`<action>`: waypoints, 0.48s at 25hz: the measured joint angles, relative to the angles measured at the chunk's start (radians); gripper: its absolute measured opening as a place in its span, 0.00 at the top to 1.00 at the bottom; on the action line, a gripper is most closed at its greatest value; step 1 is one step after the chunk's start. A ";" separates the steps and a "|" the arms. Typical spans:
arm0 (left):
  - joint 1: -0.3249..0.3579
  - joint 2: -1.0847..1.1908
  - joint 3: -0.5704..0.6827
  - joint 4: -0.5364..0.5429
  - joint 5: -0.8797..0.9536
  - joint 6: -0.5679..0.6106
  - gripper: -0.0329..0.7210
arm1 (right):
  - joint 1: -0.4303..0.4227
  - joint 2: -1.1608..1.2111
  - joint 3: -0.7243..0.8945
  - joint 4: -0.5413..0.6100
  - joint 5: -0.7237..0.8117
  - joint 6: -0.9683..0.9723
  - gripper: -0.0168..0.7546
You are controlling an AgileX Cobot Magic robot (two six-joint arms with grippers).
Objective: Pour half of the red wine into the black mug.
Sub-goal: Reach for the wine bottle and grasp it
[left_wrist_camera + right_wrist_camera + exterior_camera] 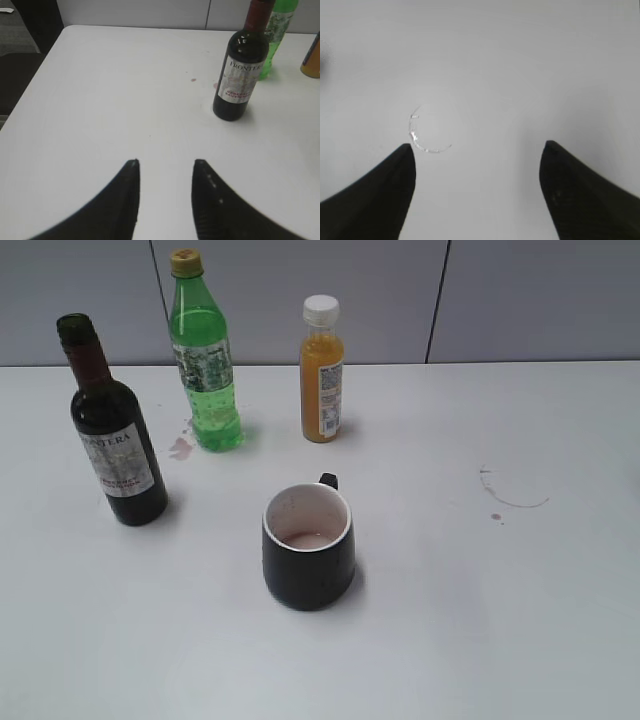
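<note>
The red wine is in a dark green glass bottle point(115, 445) with a white label, upright and uncapped at the left of the table. It also shows in the left wrist view point(242, 70), upper right. The black mug point(307, 545) stands upright mid-table, its white inside pink-stained, its handle pointing away. My left gripper point(165, 162) is open and empty over bare table, short of the bottle and to its left. My right gripper point(479, 146) is wide open and empty over bare table. Neither gripper shows in the exterior view.
A bright green plastic bottle point(205, 365) and a small orange juice bottle point(321, 375) stand at the back. Pink stains point(181, 447) lie by the green bottle. A dried ring mark point(512, 492) is at the right. The table's left edge point(37, 65) borders a dark gap.
</note>
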 joint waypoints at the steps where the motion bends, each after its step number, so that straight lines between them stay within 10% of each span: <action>1: 0.000 0.000 0.000 0.000 0.000 0.000 0.62 | 0.008 -0.042 0.038 0.001 0.000 -0.021 0.22; 12: 0.000 0.000 0.000 0.000 0.000 0.000 0.64 | 0.044 -0.639 0.723 0.010 -0.028 -0.109 0.22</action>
